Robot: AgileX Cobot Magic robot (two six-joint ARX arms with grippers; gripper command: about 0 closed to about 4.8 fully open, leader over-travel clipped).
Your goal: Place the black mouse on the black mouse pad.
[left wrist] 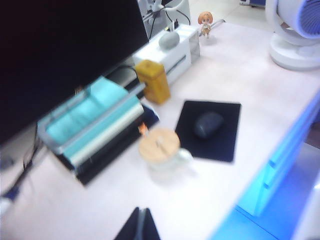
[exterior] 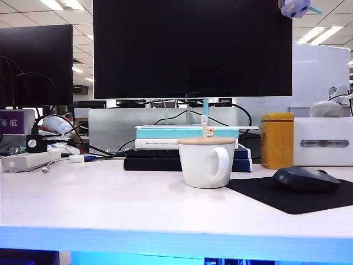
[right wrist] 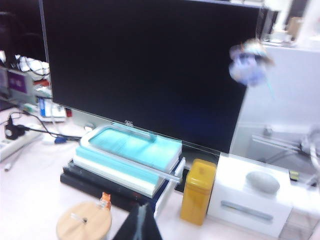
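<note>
Two hands serve this counter, and neither shows in the exterior view. The left hand (left wrist: 139,226) hangs high above the white counter (exterior: 110,204), its dark fingers pressed together on nothing. The right hand (right wrist: 141,225) is also raised, over the lidded mug, fingers likewise pressed together and empty.

Left to right across the counter: a white power strip (exterior: 30,160) with trailing cables, a stack of dark and teal books (exterior: 165,149) under the large black monitor (exterior: 193,49), a white ceramic mug with a wooden lid (exterior: 207,161), a yellow tin canister (exterior: 277,140), and a white tissue box (exterior: 322,141).

The small matte black mouse (exterior: 306,179) rests on the thin black fabric mouse pad (exterior: 276,196), roughly at its centre in the left wrist view. The placement appears complete.

Risks from here, in my judgement: either arm dropping on its way home could clip the mug, which stands just beside the pad's near corner, and shove it onto the pad or tip it. A hand sweeping low could also nudge the mouse off the pad.

Surface is smooth, pale and uncluttered at the front, edged in blue. Room is an office with ceiling strip lights, a second monitor at far left, and a white desk fan (left wrist: 295,30) seen from the left wrist.
</note>
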